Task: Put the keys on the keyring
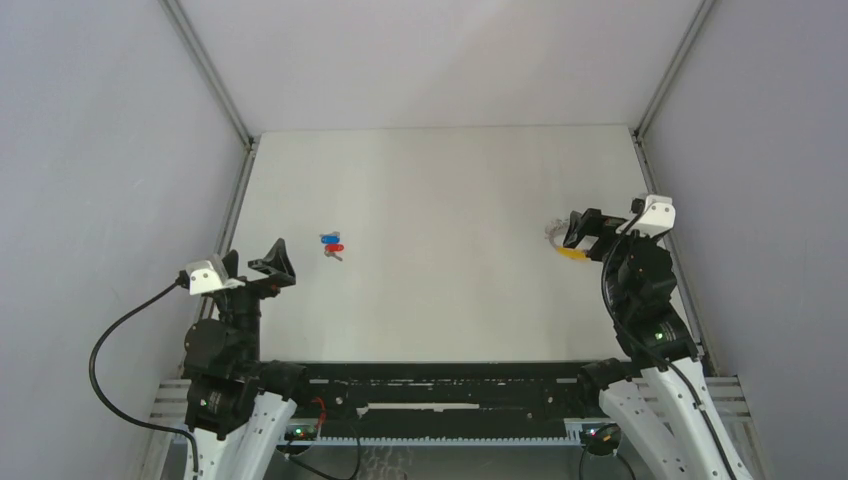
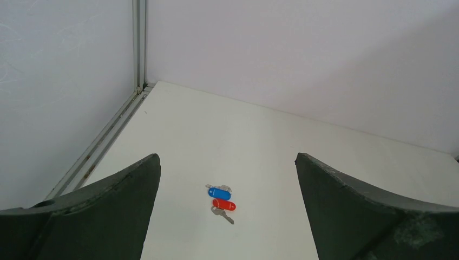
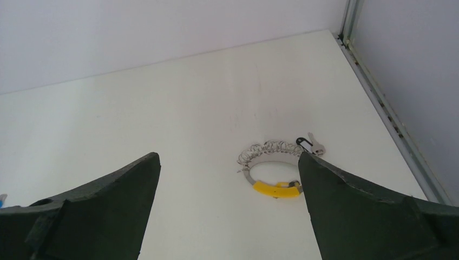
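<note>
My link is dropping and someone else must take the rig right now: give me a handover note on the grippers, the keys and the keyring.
Grippers: left gripper open and empty, short of the blue-headed key and red-headed key; right gripper open and empty, high above the table and clear of the keyring, not gripping it.
Things: the two lie side by side on the table's left part; the keyring lies flat on its right part.
Done: nothing; no key is on the ring.
Left: grasp the keyring, thread both on.
</note>
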Robot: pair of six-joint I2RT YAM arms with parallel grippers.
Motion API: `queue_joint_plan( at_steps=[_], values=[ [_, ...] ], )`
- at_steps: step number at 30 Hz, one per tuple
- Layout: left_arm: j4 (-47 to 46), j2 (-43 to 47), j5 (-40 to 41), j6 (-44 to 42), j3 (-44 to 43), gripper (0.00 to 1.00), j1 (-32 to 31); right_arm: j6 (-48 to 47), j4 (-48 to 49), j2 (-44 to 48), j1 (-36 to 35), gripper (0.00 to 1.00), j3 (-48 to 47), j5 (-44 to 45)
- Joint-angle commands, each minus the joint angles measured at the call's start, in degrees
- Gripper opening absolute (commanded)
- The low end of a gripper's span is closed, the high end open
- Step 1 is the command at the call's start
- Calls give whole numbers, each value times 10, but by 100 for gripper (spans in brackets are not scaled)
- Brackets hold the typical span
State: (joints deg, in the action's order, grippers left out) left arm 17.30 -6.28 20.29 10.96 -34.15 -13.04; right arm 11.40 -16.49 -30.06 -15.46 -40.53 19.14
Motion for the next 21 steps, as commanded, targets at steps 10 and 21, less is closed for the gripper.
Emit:
queue_joint_plan(
  at_steps=[10,21],
  values=[
    [-7,-1,-15,1,2,100,6,-2,1,-2,-9,100,-19,22],
    [0,-10,-62,15,-6,100,6,38,-88,-100,12,100,-66,-40]
  ],
)
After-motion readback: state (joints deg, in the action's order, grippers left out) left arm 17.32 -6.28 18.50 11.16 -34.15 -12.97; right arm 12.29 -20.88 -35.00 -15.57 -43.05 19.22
